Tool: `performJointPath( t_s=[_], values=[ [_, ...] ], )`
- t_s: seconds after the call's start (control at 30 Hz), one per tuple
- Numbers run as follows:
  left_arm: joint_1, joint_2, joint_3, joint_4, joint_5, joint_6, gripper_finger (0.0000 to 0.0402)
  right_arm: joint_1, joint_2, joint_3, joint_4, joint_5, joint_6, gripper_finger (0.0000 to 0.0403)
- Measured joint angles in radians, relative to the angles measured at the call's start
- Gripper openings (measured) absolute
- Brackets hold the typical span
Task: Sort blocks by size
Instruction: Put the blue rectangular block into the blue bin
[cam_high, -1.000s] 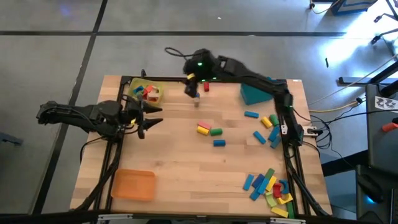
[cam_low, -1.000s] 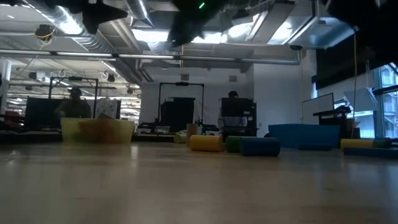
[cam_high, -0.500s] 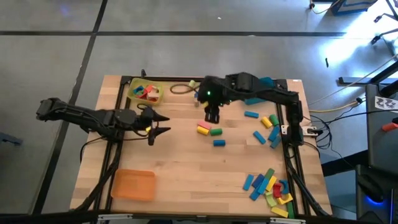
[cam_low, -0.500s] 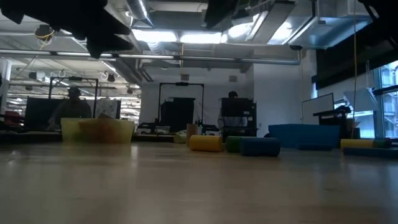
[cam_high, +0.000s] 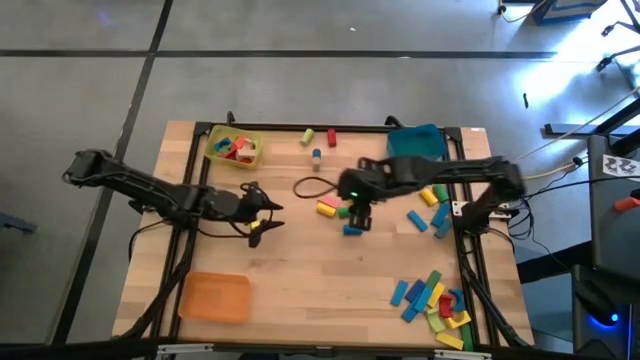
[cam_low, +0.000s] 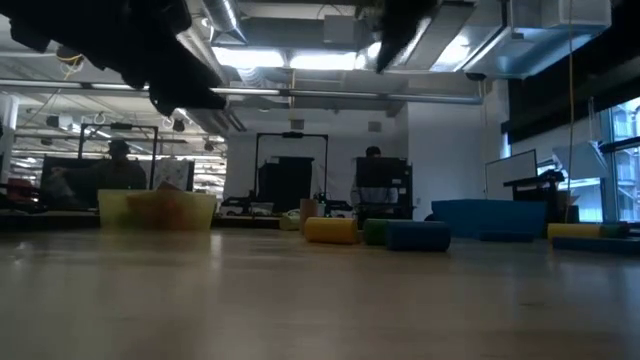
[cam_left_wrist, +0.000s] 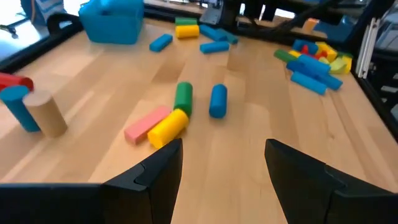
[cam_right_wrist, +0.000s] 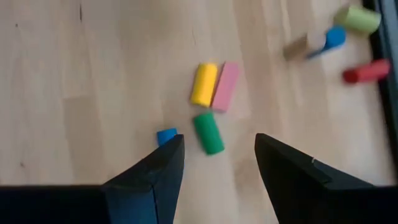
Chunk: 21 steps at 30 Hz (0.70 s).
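While both arms reach toward the middle of the table (cam_high: 300, 270), the right gripper (cam_high: 357, 215) hangs high above a small cluster of blocks at the centre of the high view: a yellow cylinder (cam_high: 326, 210) touching a pink bar (cam_high: 327, 201), a green cylinder (cam_high: 345, 211) just beside them, and a blue cylinder (cam_high: 351, 229) slightly lower in the frame. Its fingers (cam_right_wrist: 152, 171) stand spread with nothing between them. The left gripper (cam_high: 262, 218) sits left of centre, pointing at the same cluster, its fingers (cam_left_wrist: 155, 171) also parted and empty.

More blocks lie scattered: four short ones near the top centre, several blue and yellow ones at the right, and a mixed pile (cam_high: 432, 300) in the lower right corner. A yellow tray (cam_high: 213, 152) at the upper left holds red and other coloured blocks, a blue tray (cam_high: 412, 140) sits at the upper right, and an orange tray (cam_high: 214, 297) rests at the lower left
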<state>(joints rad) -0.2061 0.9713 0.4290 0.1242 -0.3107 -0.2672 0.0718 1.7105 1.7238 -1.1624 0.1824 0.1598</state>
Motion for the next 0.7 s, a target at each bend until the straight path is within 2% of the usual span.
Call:
performJointPath(
  t_s=[0.17, 0.27, 0.53, 0.7],
  values=[
    [-0.005, 0.054, 0.000, 0.017, 0.000, -0.014, 0.0211, 0.077, -0.203, -0.330, 0.162, 0.014, 0.179, 0.0198],
    [-0.005, 0.092, 0.000, 0.067, 0.000, -0.010, 0.0211, 0.133, -0.278, -0.451, 0.193, 0.018, 0.302, 0.0198],
    [-0.006, 0.210, 0.000, 0.195, 0.000, 0.000, 0.0211, 0.301, -0.325, -0.588, 0.163, 0.051, 0.563, 0.0198],
    [-0.020, 0.300, 0.000, 0.273, 0.000, -0.013, 0.0211, 0.327, -0.325, -0.666, 0.059, 0.104, 0.784, 0.0198]
  ],
)
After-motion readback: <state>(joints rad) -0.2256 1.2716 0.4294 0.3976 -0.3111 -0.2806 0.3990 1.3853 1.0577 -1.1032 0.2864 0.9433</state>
